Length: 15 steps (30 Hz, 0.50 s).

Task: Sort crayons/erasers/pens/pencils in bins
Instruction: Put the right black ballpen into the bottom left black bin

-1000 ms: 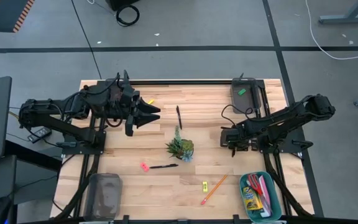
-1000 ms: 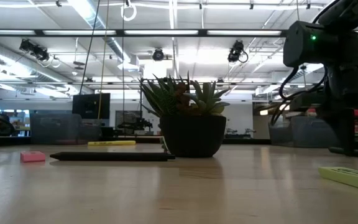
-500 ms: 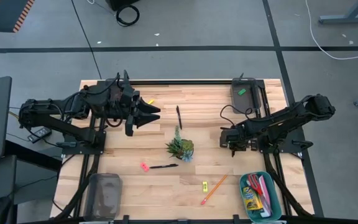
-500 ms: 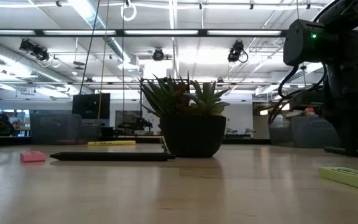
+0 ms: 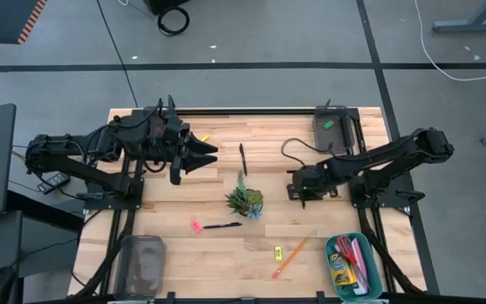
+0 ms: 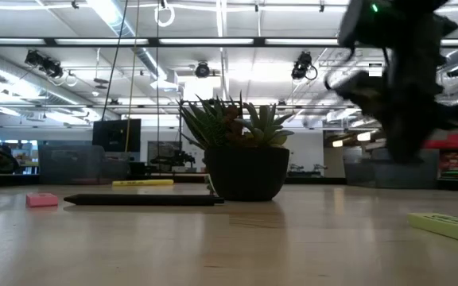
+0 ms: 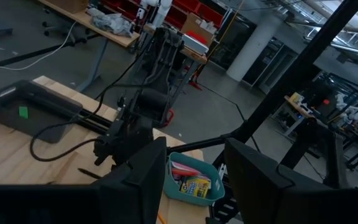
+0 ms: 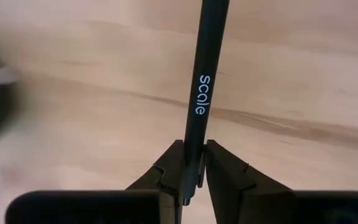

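My right gripper [image 5: 297, 185] is over the table's middle right, just right of the potted plant [image 5: 245, 200], shut on a black pen printed "scale" [image 8: 201, 93]. My left gripper [image 5: 213, 152] is open and empty at the far left; its fingers show apart in its wrist view [image 7: 194, 186]. Two more black pens lie flat on the wood, one far of the plant [image 5: 243, 158] and one near it [image 5: 223, 225]. A pink eraser [image 5: 196, 226], a yellow eraser [image 5: 278, 251] and an orange pencil [image 5: 291, 257] lie nearer the front. My right gripper pinches the black pen by one end [image 8: 192, 163] between its two fingers. The pen sticks out sideways, across the fingers. Whether its far end touches the wood does not show.
A teal bin [image 5: 353, 267] at the near right holds the crayon box [image 5: 340, 270] and red-and-pink items. A dark grey bin [image 5: 331, 127] at the far right holds a green eraser [image 5: 328, 124]. A translucent grey bin [image 5: 142, 263] stands at the near left.
My right gripper has moved toward the table's left edge, closer to the plant, closing on the pen. The left arm has kept still.
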### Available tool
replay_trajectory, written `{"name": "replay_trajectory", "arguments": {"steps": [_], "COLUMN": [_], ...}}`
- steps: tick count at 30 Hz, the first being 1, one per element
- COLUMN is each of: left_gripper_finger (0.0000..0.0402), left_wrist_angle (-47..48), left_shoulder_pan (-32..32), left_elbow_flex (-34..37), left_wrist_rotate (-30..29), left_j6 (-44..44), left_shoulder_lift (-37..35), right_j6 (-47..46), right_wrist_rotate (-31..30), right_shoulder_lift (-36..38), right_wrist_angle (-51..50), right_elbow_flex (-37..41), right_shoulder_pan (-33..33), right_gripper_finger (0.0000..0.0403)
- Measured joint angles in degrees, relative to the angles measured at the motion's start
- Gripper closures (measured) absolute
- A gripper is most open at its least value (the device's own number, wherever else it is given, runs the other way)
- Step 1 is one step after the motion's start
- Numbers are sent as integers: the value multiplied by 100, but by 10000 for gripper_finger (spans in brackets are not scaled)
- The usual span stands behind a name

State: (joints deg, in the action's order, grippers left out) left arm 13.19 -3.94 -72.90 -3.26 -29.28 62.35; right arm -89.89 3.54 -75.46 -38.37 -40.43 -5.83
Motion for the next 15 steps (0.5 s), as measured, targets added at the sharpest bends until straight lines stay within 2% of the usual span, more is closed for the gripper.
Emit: {"name": "replay_trajectory", "arguments": {"steps": [2,4,9,12,15], "left_gripper_finger": [230,230,230,230,230], "left_wrist_angle": [34,128,191,178,168], "left_shoulder_pan": [-1,-1,2,2,-1], "left_elbow_flex": [0,0,2,2,2], "left_wrist_rotate": [-139,-537,-1436,-1485,-1489], "left_j6": [-7,-167,-650,-755,-771], "left_shoulder_lift": [0,0,-17,-18,-17], "right_j6": [442,887,1900,2661,3348], "right_wrist_rotate": [-202,-483,-1784,-2485,-2880], "right_shoulder_lift": [2,2,9,13,14], "right_wrist_angle": [-20,-40,-284,-271,-250], "right_elbow_flex": [-365,-792,-1924,-2584,-3154], "right_shoulder_pan": [-75,-196,-502,-593,-600], "right_gripper_finger": [342,342,342,342,342]}}
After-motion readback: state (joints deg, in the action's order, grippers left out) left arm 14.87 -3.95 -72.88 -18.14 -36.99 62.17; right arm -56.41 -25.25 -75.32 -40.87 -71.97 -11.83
